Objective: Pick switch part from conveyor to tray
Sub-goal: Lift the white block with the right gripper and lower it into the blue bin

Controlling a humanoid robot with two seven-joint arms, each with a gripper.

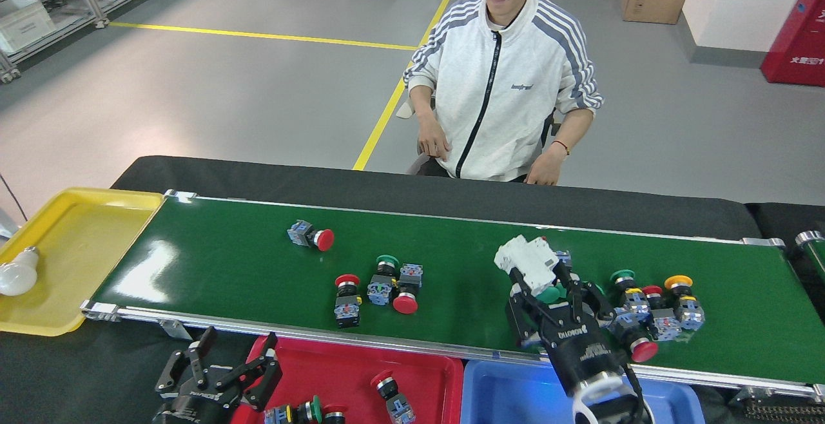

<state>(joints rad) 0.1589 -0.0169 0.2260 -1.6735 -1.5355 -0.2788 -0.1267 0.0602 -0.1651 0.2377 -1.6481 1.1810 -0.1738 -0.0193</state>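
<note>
The right gripper (541, 285) is closed on a white box-shaped breaker part (525, 259), held above the glossy dark-green conveyor belt (225, 269). Just beside it, at 3 o'clock, a tight cluster of push-button switch parts with green, red and yellow caps (651, 318) crowds the belt. At 9 o'clock a small group of three switches (377, 289) lies well apart, and a single red-capped switch (310, 236) at 10 o'clock. The left gripper (222, 366) hangs open over the left edge of the red plastic tray (341, 372), which holds some switches. The blue tray (509, 392) lies below the right arm. "ROBOTIQ" is readable on the right gripper. A seated person in a white striped jacket (499, 82) is behind the belt
</note>
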